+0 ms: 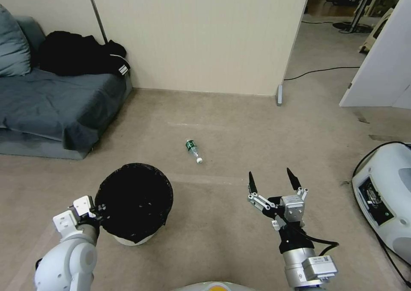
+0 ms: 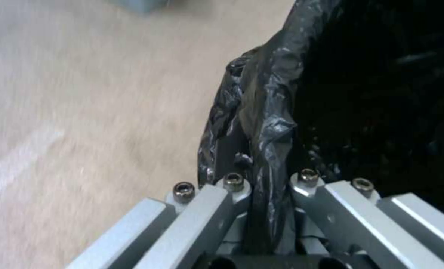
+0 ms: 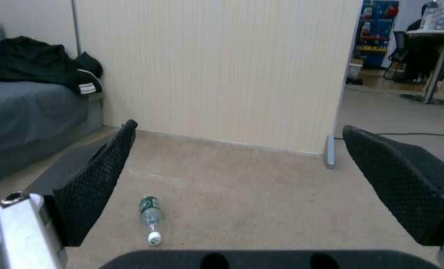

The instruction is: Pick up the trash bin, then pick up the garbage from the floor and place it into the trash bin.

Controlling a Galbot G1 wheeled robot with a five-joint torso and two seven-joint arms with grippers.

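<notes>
Grey bedding covers a low sofa [image 1: 51, 107] at far left, with a black jacket [image 1: 81, 53] heaped against the wall behind it. Nearer the robot, the left end effector [image 1: 99, 208] is closed on the rim of the bin [image 1: 133, 203], a small white tub lined with a crinkled black bag [image 2: 262, 112] folded over its edge. From the left wrist camera, the two finger linkages sit close together with the bag's folded edge pinched between them. The bin is at lower left on the beige carpet [image 1: 222, 222], its dark mouth facing up.

Just right of the bin and farther from the robot, a small clear bottle [image 1: 193, 150] with a green label lies on its side, white cap pointing toward the robot. It is apart from both arms.

Right again, the right end effector [image 1: 274, 180] hovers above the carpet, its two black fingers [image 3: 102, 179] spread wide and holding nothing. From its wrist camera the bottle [image 3: 151, 218] lies ahead, beside one finger.

At far right sits a white machine housing [image 1: 385, 197] with a black cable.
</notes>
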